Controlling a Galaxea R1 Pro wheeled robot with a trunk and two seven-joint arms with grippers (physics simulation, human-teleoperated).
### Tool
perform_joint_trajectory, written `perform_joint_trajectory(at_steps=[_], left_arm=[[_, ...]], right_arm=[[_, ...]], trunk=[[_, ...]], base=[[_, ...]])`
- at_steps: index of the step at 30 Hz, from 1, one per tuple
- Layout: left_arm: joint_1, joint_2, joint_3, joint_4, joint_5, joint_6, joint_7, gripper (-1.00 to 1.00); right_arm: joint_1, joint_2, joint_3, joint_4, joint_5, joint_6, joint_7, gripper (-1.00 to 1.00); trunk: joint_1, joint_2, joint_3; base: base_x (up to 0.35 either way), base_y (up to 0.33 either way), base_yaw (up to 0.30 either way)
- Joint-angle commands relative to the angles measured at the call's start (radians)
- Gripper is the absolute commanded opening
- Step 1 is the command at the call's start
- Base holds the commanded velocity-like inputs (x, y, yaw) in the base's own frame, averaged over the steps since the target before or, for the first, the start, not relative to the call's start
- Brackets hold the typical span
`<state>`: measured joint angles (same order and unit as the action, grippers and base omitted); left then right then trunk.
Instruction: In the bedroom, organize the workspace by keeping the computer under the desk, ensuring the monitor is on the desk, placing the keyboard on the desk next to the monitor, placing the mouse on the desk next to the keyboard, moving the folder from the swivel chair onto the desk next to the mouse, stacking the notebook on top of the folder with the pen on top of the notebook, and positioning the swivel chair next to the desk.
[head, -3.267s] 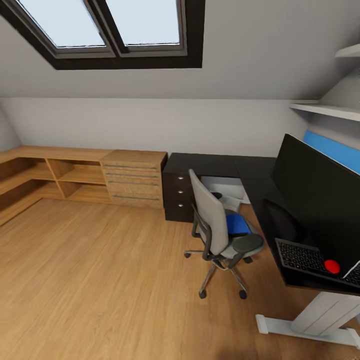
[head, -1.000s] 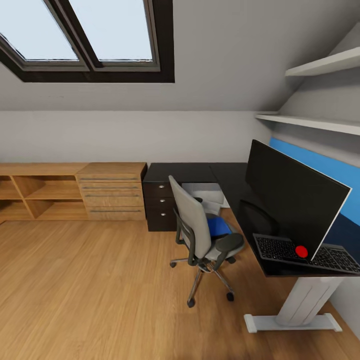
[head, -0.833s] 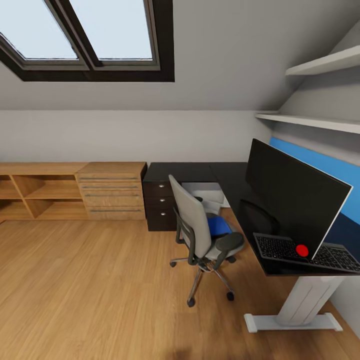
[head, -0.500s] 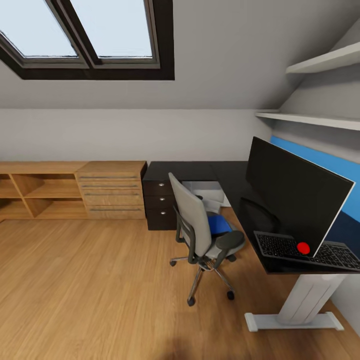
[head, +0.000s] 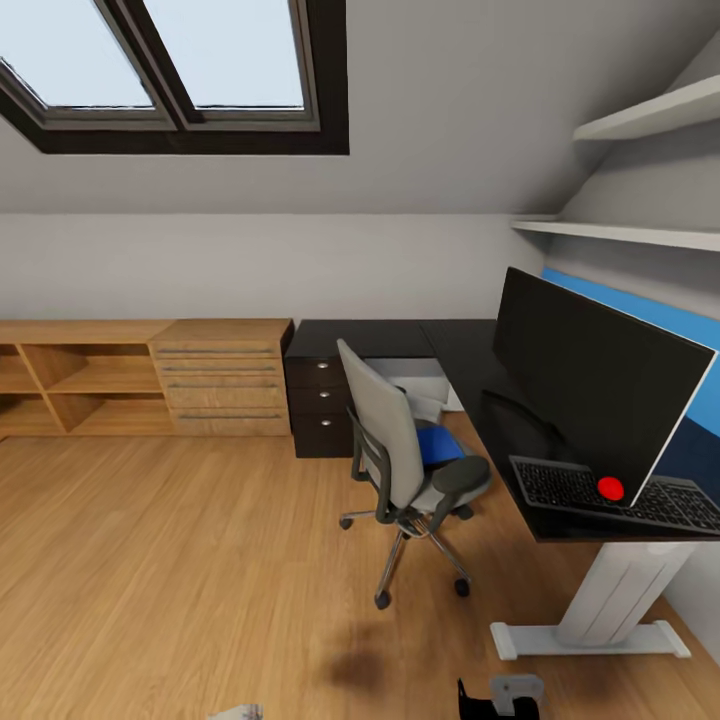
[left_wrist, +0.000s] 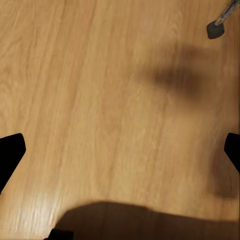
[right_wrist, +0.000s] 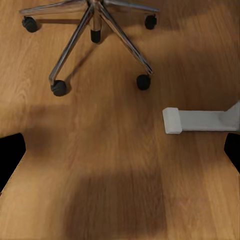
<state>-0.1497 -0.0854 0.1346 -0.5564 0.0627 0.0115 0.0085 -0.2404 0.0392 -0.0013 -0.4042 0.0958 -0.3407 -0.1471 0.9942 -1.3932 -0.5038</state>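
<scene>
black and glossy, the desk (head: 470, 372) runs in an l along the back and right walls, on white legs, with a three-drawer unit under its left end. the monitor (head: 590, 378) stands on the right wing of the desk, screen dark, a red dot at its lower corner. the keyboard (head: 600, 494) lies on the desk just below and in front of the monitor, partly covered by the screen's lower edge. the grey swivel chair (head: 405, 455) stands on the wood floor (head: 180, 560) just beside the desk, its back turned to the room, and the blue folder (head: 436, 444) lies on its seat. under the desk behind the chair a pale box shows, likely the computer (head: 420, 385), mostly hidden. a light wood chest (head: 222, 388) with open shelves stands left of the desk. a blue panel (head: 660, 330) rises behind the monitor, white shelves (head: 640, 232) above it, and a skylight (head: 170, 60) sits in the sloped ceiling.

the left gripper (left_wrist: 120, 155) hangs over bare floor, its dark fingertips (left_wrist: 9, 155) wide apart at the frame edges, released and holding nothing. the right gripper (right_wrist: 120, 155) is likewise spread wide, fingertips (right_wrist: 10, 152) at the edges, over the floor near the chair's chrome base (right_wrist: 92, 30) and the desk's white foot (right_wrist: 200, 120).
</scene>
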Motion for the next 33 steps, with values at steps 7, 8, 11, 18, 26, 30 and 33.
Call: perform_joint_trajectory(at_steps=[7, 8, 11, 18, 26, 30, 33], left_arm=[[-0.060, 0.010, 0.005, -0.002, 0.007, 0.020, 0.001, 1.00], [-0.063, 0.013, 0.006, -0.001, 0.007, 0.020, 0.000, 1.00], [-0.068, 0.022, 0.009, 0.002, 0.008, 0.018, 0.000, 1.00], [-0.073, 0.058, 0.011, 0.005, 0.012, 0.012, -0.007, 1.00], [-0.074, 0.083, 0.011, 0.008, 0.014, 0.009, -0.007, 1.00], [-0.074, 0.085, 0.011, 0.017, 0.014, 0.005, -0.004, 1.00], [-0.074, 0.086, 0.011, 0.026, 0.014, -0.001, -0.003, 1.00]], right_arm=[[-0.132, 0.002, 0.000, 0.065, 0.008, 0.005, -0.059, 1.00], [-0.147, 0.002, -0.001, 0.074, 0.008, 0.005, -0.062, 1.00], [-0.183, 0.001, -0.001, 0.098, 0.002, 0.006, -0.068, 1.00], [-0.229, 0.001, -0.003, 0.117, -0.048, 0.002, -0.073, 1.00], [-0.264, 0.011, -0.003, 0.117, -0.072, 0.000, -0.075, 1.00], [-0.274, 0.022, -0.004, 0.118, -0.076, 0.000, -0.075, 1.00], [-0.277, 0.025, -0.004, 0.119, -0.077, -0.004, -0.075, 1.00]], trunk=[[0.027, -0.050, -0.023], [0.031, -0.057, -0.026], [0.042, -0.078, -0.036], [0.069, -0.127, -0.058], [0.100, -0.183, -0.083], [0.115, -0.211, -0.095], [0.127, -0.232, -0.105]], base=[[0.000, 0.000, 0.000], [0.000, 0.000, 0.000], [0.000, 0.000, 0.000], [0.000, 0.000, 0.000], [0.000, 0.000, 0.000], [0.000, 0.000, 0.000], [0.000, 0.000, 0.000]])
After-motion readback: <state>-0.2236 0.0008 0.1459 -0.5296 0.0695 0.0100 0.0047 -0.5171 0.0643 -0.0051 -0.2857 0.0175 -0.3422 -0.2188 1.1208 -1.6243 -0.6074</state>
